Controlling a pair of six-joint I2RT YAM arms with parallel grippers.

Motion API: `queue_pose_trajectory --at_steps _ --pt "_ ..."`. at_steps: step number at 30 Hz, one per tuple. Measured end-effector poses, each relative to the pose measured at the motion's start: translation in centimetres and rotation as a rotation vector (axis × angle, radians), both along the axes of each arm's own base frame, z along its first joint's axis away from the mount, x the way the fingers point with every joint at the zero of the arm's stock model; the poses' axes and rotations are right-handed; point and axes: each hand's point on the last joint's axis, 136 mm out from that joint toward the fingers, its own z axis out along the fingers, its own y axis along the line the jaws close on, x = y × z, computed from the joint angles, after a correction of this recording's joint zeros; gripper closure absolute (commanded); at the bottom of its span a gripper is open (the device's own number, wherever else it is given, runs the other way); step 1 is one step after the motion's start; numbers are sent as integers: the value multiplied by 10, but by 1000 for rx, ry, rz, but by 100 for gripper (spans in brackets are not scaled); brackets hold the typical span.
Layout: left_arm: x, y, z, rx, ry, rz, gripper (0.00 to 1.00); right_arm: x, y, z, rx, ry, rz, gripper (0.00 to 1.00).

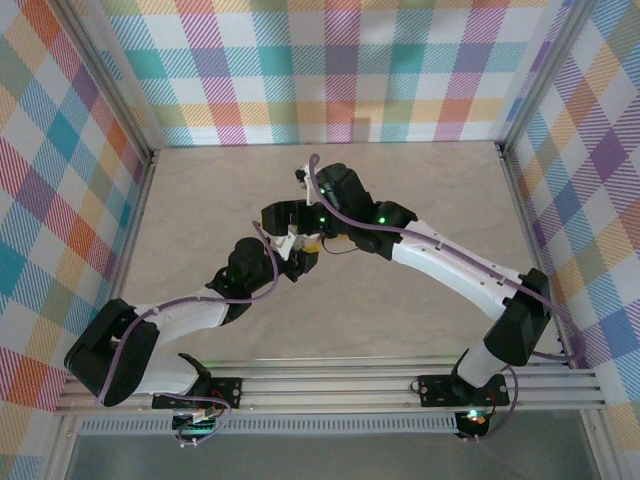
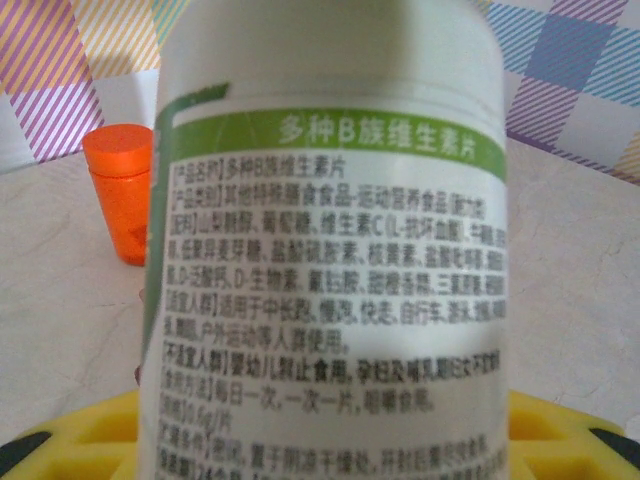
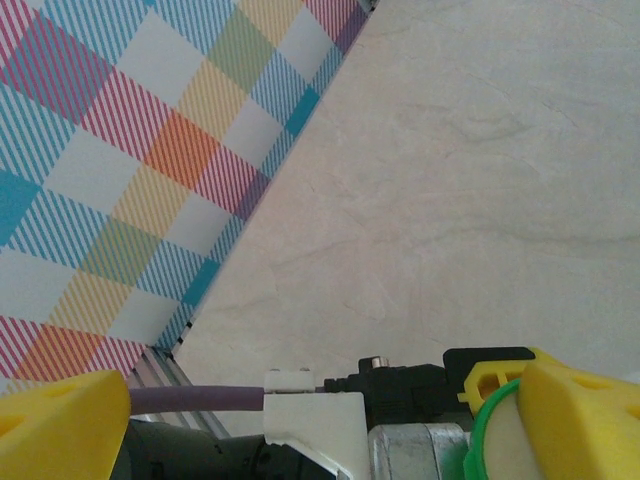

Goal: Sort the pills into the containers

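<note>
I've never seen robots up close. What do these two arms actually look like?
Both the left arm and right arm have smooth white link shells joined by chunky black joints. Purple cables loop along them, and small green lights glow near the wrists. The fingers are bright yellow plastic.
</note>
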Motion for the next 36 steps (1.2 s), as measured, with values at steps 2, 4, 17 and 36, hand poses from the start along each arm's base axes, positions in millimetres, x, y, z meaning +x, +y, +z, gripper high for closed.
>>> queue_pose_trajectory --at_steps 2,4,17,36 --pt "-3 1 2 -7 -8 -6 100 -2 1 5 -4 -13 11 1" --pt "-7 2 6 -18 -21 -13 100 -2 1 14 0 -30 16 1" --pt "-24 13 26 -50 -70 -18 100 26 -44 36 -82 -177 -84 1" --pt "-9 38 -42 63 164 164 100 117 -147 -163 -406 -13 -208 16"
